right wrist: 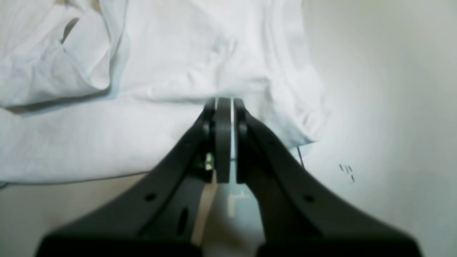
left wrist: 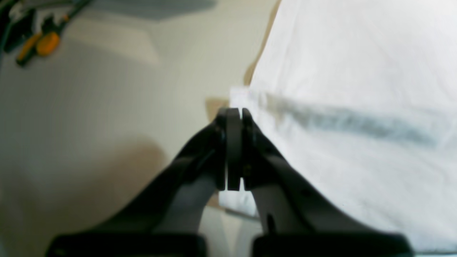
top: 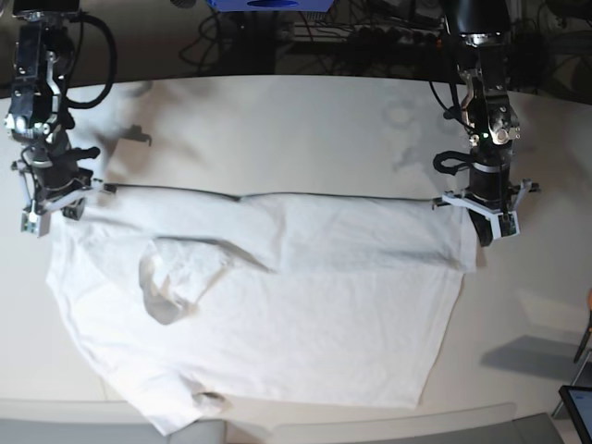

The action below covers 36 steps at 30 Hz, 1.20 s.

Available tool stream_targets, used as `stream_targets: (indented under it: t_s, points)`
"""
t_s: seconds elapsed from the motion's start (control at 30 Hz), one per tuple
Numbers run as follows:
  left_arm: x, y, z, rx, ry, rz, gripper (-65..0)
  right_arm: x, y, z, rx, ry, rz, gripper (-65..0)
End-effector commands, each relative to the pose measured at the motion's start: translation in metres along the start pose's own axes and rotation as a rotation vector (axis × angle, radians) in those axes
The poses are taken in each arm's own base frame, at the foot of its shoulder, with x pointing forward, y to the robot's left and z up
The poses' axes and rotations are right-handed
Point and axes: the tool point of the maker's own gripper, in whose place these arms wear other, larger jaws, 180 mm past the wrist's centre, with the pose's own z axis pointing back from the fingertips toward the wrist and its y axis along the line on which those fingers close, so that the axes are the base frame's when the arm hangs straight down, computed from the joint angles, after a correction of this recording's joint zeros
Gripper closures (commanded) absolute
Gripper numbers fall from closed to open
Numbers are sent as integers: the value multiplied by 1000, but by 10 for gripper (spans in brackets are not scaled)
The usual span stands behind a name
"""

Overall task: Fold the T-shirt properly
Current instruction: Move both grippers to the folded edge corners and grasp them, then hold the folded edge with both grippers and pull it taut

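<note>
T-shirt spread in base view, wrists — grippers empty

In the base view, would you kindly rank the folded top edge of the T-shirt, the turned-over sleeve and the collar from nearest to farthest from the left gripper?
1. Folded top edge, its corner beneath the left gripper, right side.
2. Turned-over sleeve, middle left.
3. Collar, bottom left.

Both wrist views are soft and blurred. In the left wrist view the orange-handled tools beyond the T-shirt are too blurred to name. The left pincer hides part of the T-shirt. In the base view the T-shirt's lower edge nears the desk front, details unclear.
</note>
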Motion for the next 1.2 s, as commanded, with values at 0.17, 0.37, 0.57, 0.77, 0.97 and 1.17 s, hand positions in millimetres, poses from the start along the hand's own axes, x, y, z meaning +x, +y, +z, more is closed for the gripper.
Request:
stream_targets:
  t_s: [0.17, 0.37, 0.57, 0.77, 0.97, 1.17]
  points:
    - [0, -12, -10, -33, -9, -22, 0, -1, -15, -12, -35, 4, -4, -13]
    - [-20, -3, -26, -2, 54, -44, 0, -8, -30, -25, -74, 40, -20, -13]
    - [-30, 2, -30, 24, 64, -170, 0, -4, -42, -36, -101, 51, -21, -12]
    - [-36, 7, -29, 31, 48, -181, 0, 9, -58, -34, -128, 33, 20, -10]
    - [7, 4, -19, 30, -62, -178, 0, 34, -39, -16, -82, -46, 52, -10]
    - [38, 3, -3, 42, -122, -164, 0, 32, -6, 1, -10, -50, 39, -10]
